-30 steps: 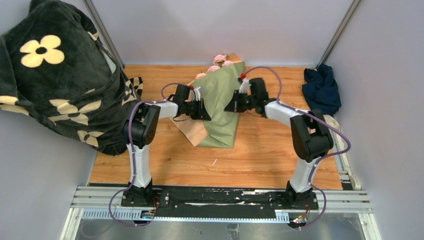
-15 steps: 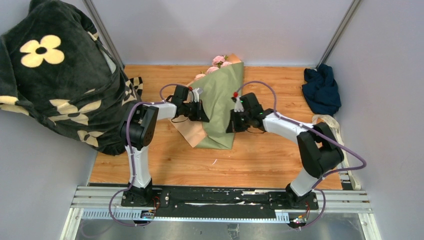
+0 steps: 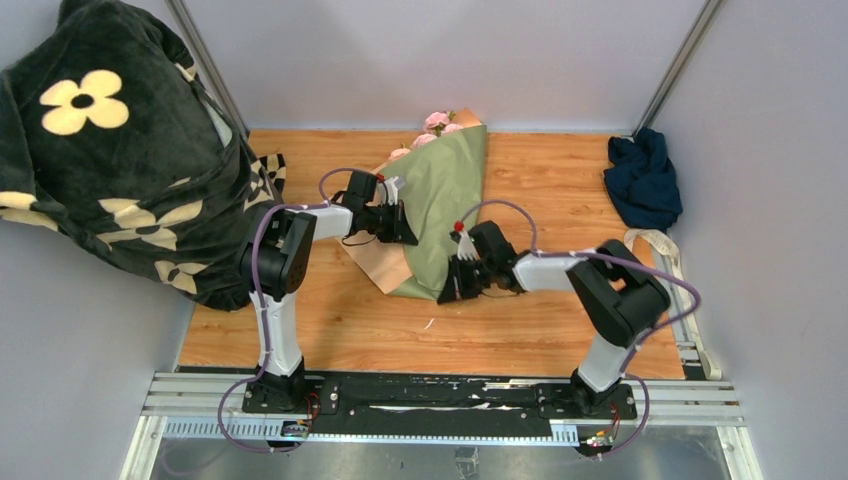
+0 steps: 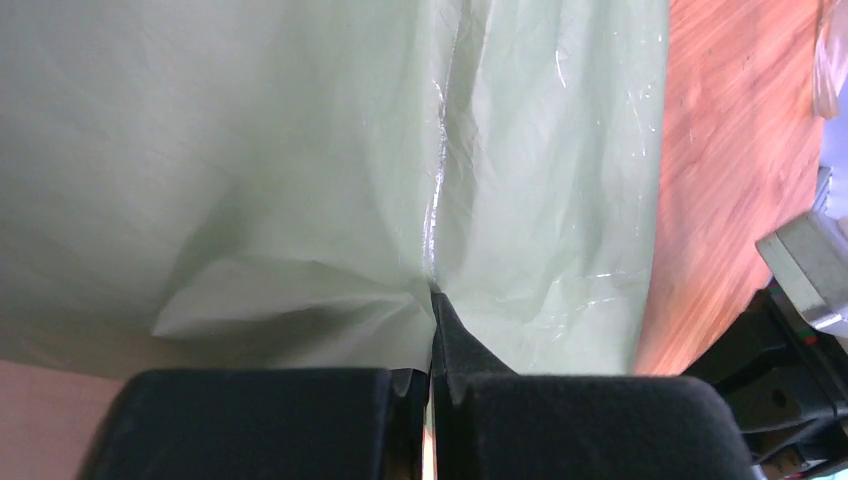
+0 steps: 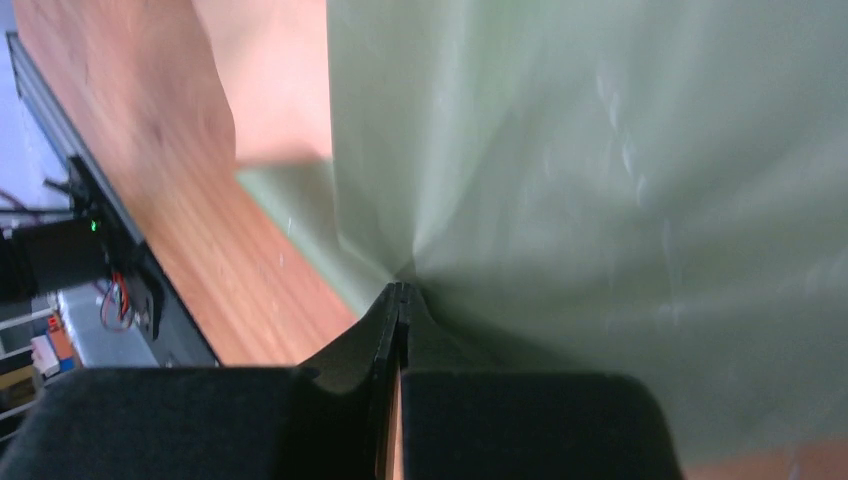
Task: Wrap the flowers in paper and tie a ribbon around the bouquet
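Sweeping over the paper [image 3: 445,190] near its lower tip, the right end effector [image 3: 447,292] is shut but empty; farther back the left end effector [image 3: 408,228] nips the sheet's left edge. Thin and creasable, it probably tears if tugged; edge folds grip best. Pink flowers [image 3: 437,122] poke out toward the far edge of the wooden desk [image 3: 540,330], grey walls [image 3: 420,60] around.

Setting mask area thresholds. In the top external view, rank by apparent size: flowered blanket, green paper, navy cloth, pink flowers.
1. flowered blanket: largest by far, though it is draped high and may be nearer the camera.
2. green paper.
3. navy cloth.
4. pink flowers: smallest, only the blooms show.
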Action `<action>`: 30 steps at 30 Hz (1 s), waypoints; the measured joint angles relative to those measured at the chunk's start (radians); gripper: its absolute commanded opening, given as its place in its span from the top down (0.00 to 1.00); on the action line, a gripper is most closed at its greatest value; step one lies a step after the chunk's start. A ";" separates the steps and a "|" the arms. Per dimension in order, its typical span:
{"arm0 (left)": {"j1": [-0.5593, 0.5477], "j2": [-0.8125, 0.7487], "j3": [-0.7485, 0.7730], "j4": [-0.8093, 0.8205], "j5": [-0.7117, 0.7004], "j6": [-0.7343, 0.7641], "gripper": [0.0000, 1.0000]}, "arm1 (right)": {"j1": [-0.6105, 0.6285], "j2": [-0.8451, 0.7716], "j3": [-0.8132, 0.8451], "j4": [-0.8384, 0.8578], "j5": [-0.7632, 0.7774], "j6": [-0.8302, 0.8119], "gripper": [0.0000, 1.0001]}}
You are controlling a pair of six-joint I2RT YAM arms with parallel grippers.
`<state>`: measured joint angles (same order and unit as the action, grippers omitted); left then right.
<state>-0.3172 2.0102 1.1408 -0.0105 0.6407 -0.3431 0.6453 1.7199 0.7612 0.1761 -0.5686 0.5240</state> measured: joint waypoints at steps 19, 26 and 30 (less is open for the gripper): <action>0.000 -0.017 0.006 -0.051 -0.035 0.033 0.63 | 0.000 0.237 0.391 -0.201 0.036 -0.063 1.00; 0.016 -0.079 0.090 -0.233 -0.073 0.102 0.01 | -0.019 0.259 0.320 -0.064 -0.048 0.032 1.00; 0.155 -0.202 0.092 -0.343 -0.153 0.132 0.00 | -0.023 0.243 0.259 0.038 -0.050 0.076 1.00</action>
<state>-0.1623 1.8080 1.2331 -0.3531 0.4873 -0.2111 0.6220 1.9629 1.0199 0.2142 -0.6182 0.6003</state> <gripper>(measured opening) 0.994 0.007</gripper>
